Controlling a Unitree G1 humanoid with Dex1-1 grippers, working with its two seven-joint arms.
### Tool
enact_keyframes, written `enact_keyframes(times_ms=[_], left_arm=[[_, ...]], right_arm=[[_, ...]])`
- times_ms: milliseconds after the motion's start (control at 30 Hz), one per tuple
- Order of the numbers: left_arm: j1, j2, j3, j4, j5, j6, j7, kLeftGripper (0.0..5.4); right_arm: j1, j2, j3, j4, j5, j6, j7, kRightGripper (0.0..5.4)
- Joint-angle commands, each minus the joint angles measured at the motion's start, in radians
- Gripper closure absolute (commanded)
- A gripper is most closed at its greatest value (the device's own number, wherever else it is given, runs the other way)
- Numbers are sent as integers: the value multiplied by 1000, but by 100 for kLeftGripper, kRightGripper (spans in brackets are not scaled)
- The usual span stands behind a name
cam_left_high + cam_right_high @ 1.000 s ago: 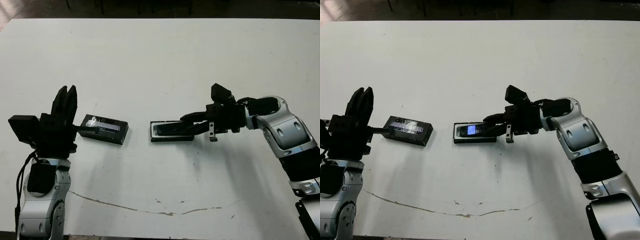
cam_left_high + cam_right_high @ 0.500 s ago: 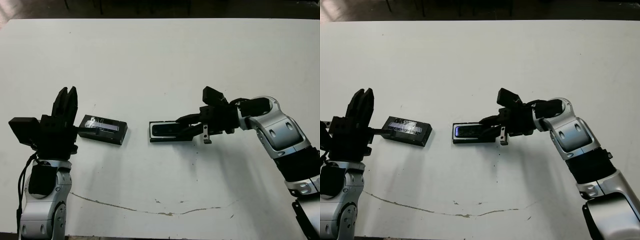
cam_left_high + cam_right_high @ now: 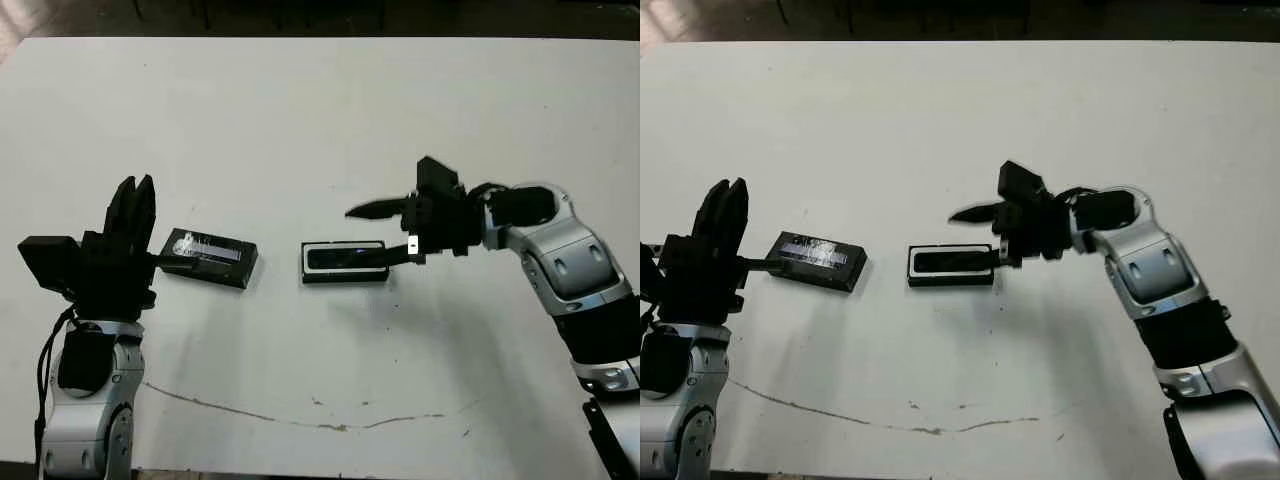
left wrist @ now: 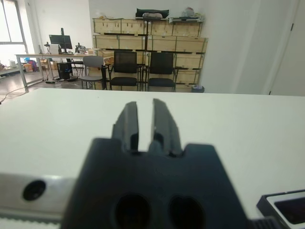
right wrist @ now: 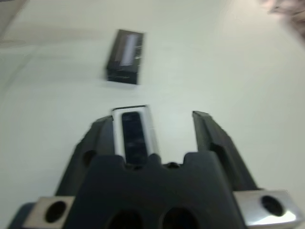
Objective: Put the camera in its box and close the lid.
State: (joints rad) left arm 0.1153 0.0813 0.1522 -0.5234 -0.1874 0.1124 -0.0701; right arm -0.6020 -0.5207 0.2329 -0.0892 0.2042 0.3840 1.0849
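Observation:
The box (image 3: 345, 277), a shallow black tray with a white lining, lies at the table's middle. The camera (image 3: 345, 259) rests flat inside it as a slim dark bar. My right gripper (image 3: 383, 235) is open just right of the box, one finger raised above the tray's right end and the other touching or nearly touching that end; it holds nothing. The right wrist view shows the box (image 5: 153, 128) between the spread fingers (image 5: 210, 135), with the lid (image 5: 125, 56) beyond. The lid (image 3: 209, 258), black with a shiny strip, lies left of the box. My left gripper (image 3: 136, 190) is shut, pointing forward beside the lid.
A thin dark crack line (image 3: 300, 421) runs across the white table near its front edge. The table's far edge (image 3: 320, 38) meets a dark floor. Chairs (image 4: 126, 69) and stacked crates (image 4: 147, 43) stand beyond the table in the left wrist view.
My right gripper has opened, let go of the camera and drawn back up and to the right. The camera now lies in the box. The left arm has not moved.

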Motion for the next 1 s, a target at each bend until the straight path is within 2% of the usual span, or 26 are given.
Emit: enact_keyframes(times_ms=[33, 233, 300, 367, 433, 533, 600, 800, 900, 1000], left_arm=[[11, 9, -1, 9, 0, 17, -3, 540], [5, 15, -5, 19, 17, -1, -9, 540], [6, 12, -7, 13, 20, 8, -3, 540], [8, 7, -6, 7, 14, 19, 1, 540], [9, 3, -4, 4, 6, 23, 0, 540], [13, 5, 0, 2, 4, 22, -1, 540], [13, 13, 6, 6, 10, 13, -5, 540], [-35, 98, 56, 28, 17, 16, -50, 540], [-101, 232, 82, 60, 30, 59, -136, 540], [-225, 430, 107, 166, -38, 97, -342, 540]], right_arm=[[36, -25, -49, -37, 13, -3, -35, 177], [64, -40, -136, -101, 50, 5, -92, 42], [91, -15, -184, -122, 96, 18, -134, 1], [131, 31, -244, -160, 154, 63, -223, 1], [172, 73, -283, -207, 163, 80, -333, 1], [239, 137, -311, -281, 132, 88, -504, 38], [281, 160, -314, -309, 131, 75, -557, 83], [378, 139, -309, -324, 125, 12, -554, 218], [395, 118, -313, -316, 134, 30, -545, 286], [409, 103, -324, -322, 149, 28, -534, 353]])
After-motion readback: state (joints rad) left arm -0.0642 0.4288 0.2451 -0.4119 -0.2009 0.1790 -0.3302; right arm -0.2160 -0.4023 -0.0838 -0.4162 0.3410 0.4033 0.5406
